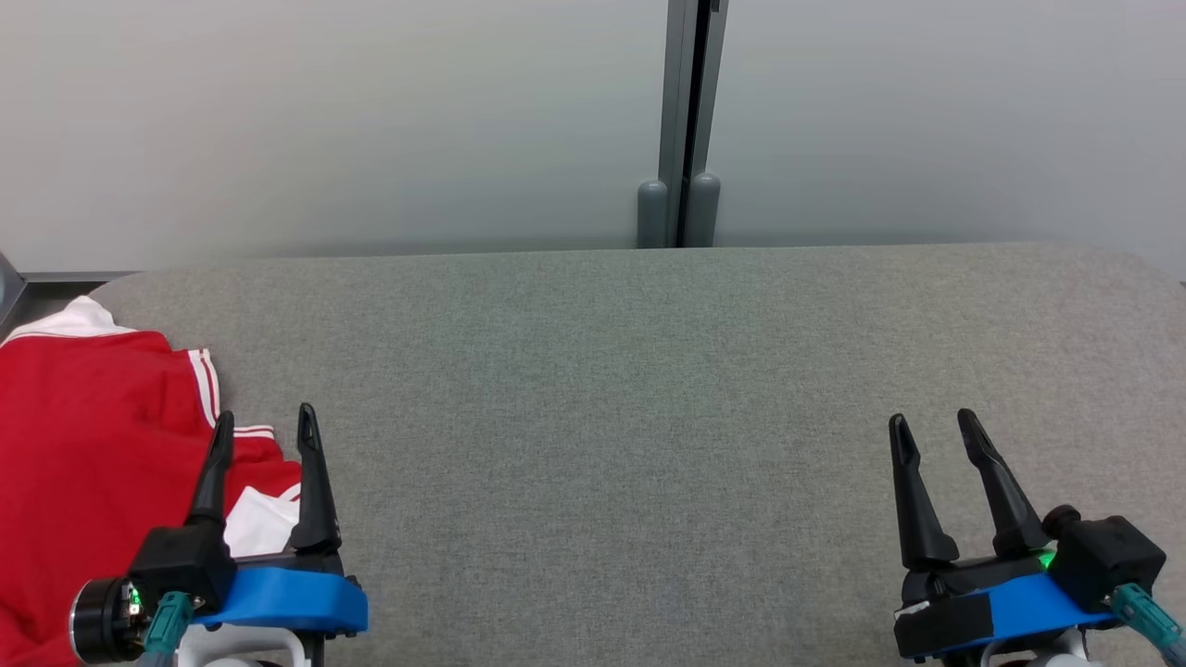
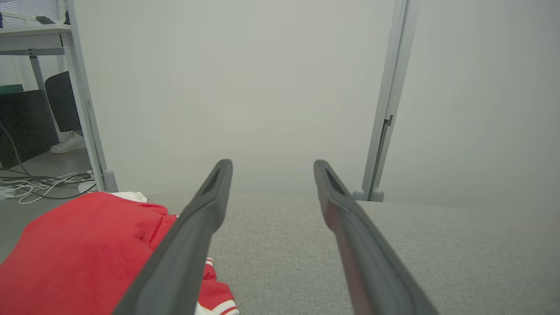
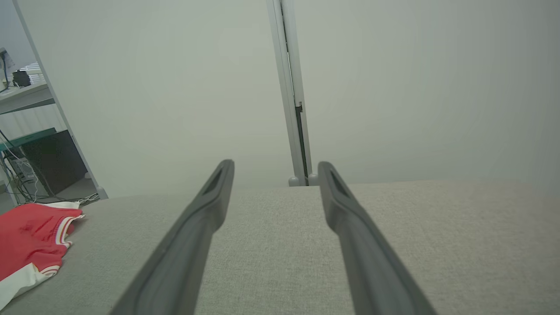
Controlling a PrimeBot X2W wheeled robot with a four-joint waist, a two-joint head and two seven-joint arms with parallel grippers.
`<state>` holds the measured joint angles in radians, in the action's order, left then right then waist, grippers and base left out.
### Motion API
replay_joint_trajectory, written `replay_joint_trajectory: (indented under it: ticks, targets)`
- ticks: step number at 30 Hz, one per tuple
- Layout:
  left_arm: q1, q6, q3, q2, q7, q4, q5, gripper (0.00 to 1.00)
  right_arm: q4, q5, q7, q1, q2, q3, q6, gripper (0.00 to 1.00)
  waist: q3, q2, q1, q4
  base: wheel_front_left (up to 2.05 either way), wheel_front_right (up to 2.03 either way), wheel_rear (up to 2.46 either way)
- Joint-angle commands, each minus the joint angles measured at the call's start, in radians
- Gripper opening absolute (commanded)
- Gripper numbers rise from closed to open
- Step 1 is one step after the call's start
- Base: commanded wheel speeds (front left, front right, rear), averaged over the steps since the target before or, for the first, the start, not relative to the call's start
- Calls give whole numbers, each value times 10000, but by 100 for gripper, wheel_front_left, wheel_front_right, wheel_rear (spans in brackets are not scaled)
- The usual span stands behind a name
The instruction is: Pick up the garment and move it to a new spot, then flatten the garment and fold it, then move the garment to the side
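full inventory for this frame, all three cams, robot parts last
garment: one, red with white trim, at the left end of the padded surface
padded surface: one, grey fabric, across the head view
partition panels: two, pale grey, behind the surface
post: one, grey metal, between the panels
cables: several, white and black, on the floor beyond the left end
shoe: one, white, on the floor past the partition
desk: one, pale, top left of the left wrist view
left gripper: one, black fingers, blue mount, open and empty, at the garment's right edge
right gripper: one, black fingers, blue mount, open and empty, over bare surface
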<state>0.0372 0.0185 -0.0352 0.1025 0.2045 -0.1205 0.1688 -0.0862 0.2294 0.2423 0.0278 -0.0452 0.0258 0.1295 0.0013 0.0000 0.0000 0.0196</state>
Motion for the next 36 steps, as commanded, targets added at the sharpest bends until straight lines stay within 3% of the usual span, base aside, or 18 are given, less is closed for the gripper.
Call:
replay_joint_trajectory:
  ticks: [1,11,36]
  targets:
    - [-46,69,-9,70,51,80,-204,100,21,-200,87,-118,-84,18,19,100,16,0,0,0,0,0,0]
    - [-45,174,-124,150,-12,123,-723,100,-36,-879,247,-57,-87,31,14,100,36,0,0,18,0,0,0]
    - [-133,337,-246,426,-771,117,-475,100,-490,-1143,241,11,-83,-109,14,100,68,0,0,47,0,0,0]
